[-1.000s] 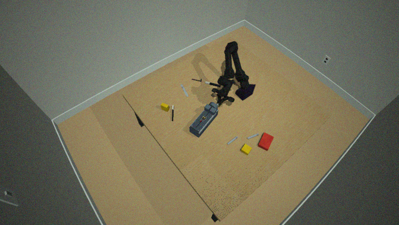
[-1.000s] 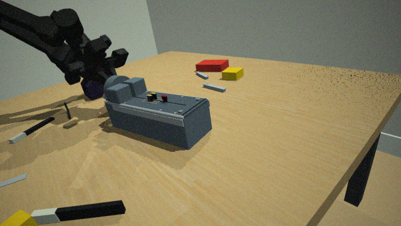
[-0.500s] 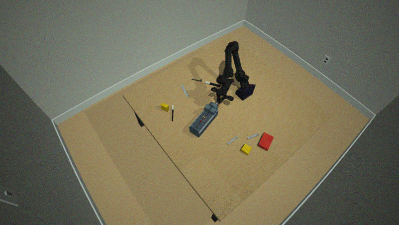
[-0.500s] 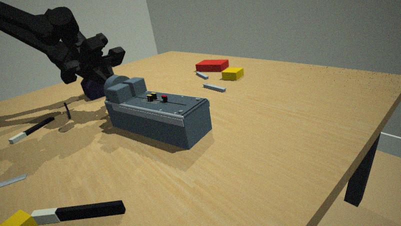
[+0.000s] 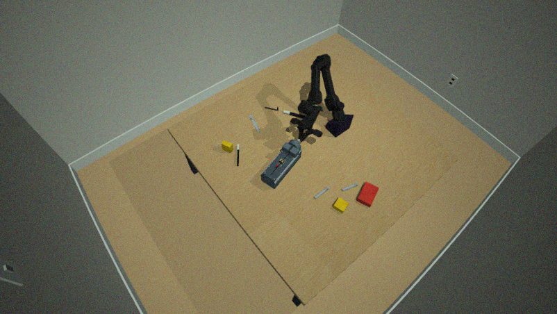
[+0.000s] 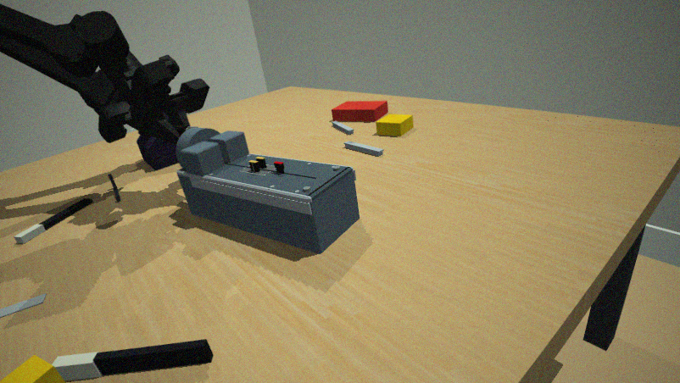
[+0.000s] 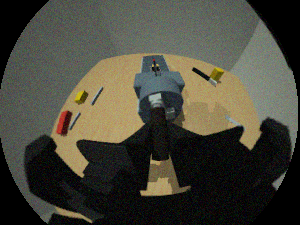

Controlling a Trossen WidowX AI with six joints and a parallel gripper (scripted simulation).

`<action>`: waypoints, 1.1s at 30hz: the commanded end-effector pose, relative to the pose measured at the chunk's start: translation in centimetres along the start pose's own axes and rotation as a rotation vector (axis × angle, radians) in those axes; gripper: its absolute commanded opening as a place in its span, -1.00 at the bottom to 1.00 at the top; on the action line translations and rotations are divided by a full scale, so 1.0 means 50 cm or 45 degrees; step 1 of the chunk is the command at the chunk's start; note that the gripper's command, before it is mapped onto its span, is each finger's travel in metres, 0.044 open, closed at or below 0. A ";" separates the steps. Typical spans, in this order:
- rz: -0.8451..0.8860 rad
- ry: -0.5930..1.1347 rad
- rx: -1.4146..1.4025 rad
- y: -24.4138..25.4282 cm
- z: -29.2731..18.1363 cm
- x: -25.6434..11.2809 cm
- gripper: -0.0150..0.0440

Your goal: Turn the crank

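The blue-grey machine (image 5: 273,178) (image 6: 248,209) (image 7: 160,84) stands on the table with its crank end toward the arm. The slide's red pointer (image 5: 277,166) (image 6: 279,164) (image 7: 154,60) sits off the two brass zero marks (image 5: 281,160) (image 6: 254,163) (image 7: 155,66), toward the end away from the crank. My gripper (image 5: 301,137) (image 7: 157,122) is shut on the crank's black handle (image 7: 159,141), which points back between the fingers in the wrist view. In the exterior view the fingertips and handle are hidden behind the machine's round housing.
A red block (image 5: 367,194) (image 6: 360,113) (image 7: 63,122), a yellow block (image 5: 340,205) (image 6: 394,125) and two grey bars lie to one side. Another yellow block (image 5: 226,146), a grey bar (image 5: 254,123) and black-and-white sticks (image 5: 237,156) (image 6: 152,358) lie on the other side.
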State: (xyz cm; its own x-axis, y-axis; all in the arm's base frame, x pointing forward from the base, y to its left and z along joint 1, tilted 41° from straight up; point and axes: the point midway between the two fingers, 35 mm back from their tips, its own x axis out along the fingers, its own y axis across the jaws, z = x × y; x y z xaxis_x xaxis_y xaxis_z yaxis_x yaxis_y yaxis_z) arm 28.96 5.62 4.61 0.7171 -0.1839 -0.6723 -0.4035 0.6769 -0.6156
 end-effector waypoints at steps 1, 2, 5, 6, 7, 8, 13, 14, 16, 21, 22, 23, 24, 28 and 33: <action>-0.029 -0.008 0.015 -0.018 0.003 -0.005 -0.49; -0.029 -0.008 0.015 -0.018 0.003 -0.005 -0.49; -0.029 -0.008 0.015 -0.021 0.003 -0.005 -0.49; -0.029 -0.008 0.015 -0.021 0.003 -0.005 -0.49; -0.030 -0.008 0.015 -0.022 0.003 -0.004 -0.49; -0.030 -0.008 0.015 -0.023 0.003 -0.004 -0.49; -0.030 -0.008 0.015 -0.026 0.003 -0.004 -0.49; -0.030 -0.008 0.015 -0.027 0.003 -0.004 -0.49; -0.030 -0.008 0.015 -0.028 0.003 -0.004 -0.49; -0.030 -0.008 0.014 -0.031 0.002 -0.003 -0.49; -0.030 -0.008 0.014 -0.032 0.002 -0.003 -0.49; -0.030 -0.008 0.014 -0.032 0.002 -0.003 -0.49; -0.030 -0.008 0.014 -0.033 0.002 -0.003 -0.49; -0.030 -0.008 0.014 -0.035 0.001 -0.002 -0.49; -0.030 -0.008 0.014 -0.038 0.000 -0.001 -0.49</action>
State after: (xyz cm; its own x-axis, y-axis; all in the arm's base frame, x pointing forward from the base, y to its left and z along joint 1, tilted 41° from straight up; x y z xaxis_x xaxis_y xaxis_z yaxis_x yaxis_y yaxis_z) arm 29.35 4.96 5.30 0.7211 -0.1770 -0.6698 -0.4067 0.6745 -0.6161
